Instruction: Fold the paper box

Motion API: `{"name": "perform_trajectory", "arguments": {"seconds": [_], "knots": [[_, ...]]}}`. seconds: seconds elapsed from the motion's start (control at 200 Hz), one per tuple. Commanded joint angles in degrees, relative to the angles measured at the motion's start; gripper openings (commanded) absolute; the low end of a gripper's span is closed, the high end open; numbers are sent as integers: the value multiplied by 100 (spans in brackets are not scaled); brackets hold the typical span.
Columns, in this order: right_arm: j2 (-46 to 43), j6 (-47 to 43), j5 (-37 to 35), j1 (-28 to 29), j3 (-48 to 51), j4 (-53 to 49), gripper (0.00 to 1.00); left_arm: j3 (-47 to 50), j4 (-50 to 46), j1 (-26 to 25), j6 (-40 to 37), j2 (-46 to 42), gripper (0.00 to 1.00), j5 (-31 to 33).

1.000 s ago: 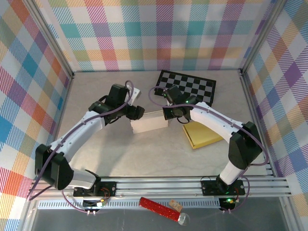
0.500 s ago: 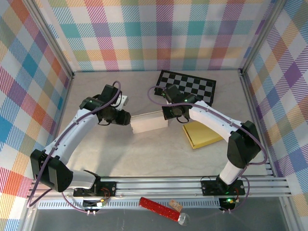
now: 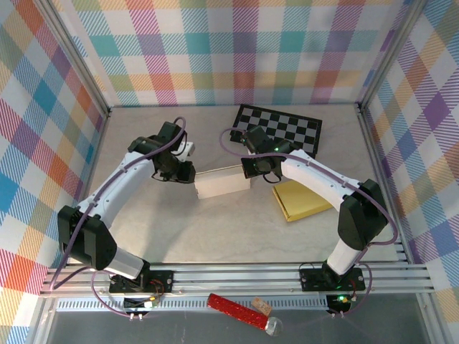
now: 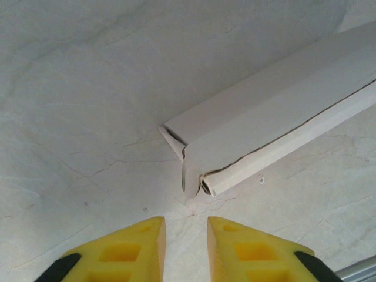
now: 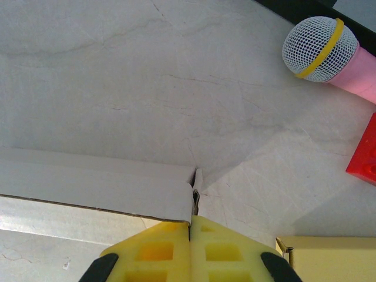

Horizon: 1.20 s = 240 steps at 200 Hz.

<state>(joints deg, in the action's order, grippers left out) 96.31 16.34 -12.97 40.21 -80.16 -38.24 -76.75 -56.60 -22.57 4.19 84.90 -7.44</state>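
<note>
**Paper box, left-end flap.** The step in hand looked to be tucking the small loose flap (image 4: pixel 172 140) at the left end of the paper box (image 3: pixel 222 184). To do it well, you needed to bring the left gripper (image 4: pixel 185 247) squarely onto that flap and push it along the box's length, not across it, so the thin wall did not buckle. You also needed to hold the far end firm, so the light box did not slide on the counter (image 3: pixel 215 233).

The left gripper's jaws stood narrow, with a slim gap and nothing between them. The right gripper (image 5: pixel 190 238) had its fingers pressed together at the box's right end. A thin edge of the wall ran into the seam between them, so it appeared to pinch that end.

The box lay mid-counter, long side across, between the two arms. Its left corner was just ahead of the left fingertips (image 4: pixel 147 238) and apart from them.
</note>
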Motion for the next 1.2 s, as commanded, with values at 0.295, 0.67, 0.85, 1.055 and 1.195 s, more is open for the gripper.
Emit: {"name": "perform_trajectory", "arguments": {"seconds": [0.295, 0.67, 0.85, 1.055, 1.195], "knots": [[155, 106, 84, 50, -132, -226, 0, -55, 247, 9, 135, 158, 20, -102], [194, 114, 67, 45, -126, -228, 0, 76, 386, -13, 135, 202, 18, -100], [195, 109, 58, 47, -135, -236, 0, 135, 422, -20, 110, 202, 20, -131], [196, 106, 67, 49, -121, -232, 0, 198, 436, -26, 78, 218, 20, -99], [216, 106, 67, 46, -125, -228, 0, 204, 457, -28, 82, 256, 19, -68]]}}
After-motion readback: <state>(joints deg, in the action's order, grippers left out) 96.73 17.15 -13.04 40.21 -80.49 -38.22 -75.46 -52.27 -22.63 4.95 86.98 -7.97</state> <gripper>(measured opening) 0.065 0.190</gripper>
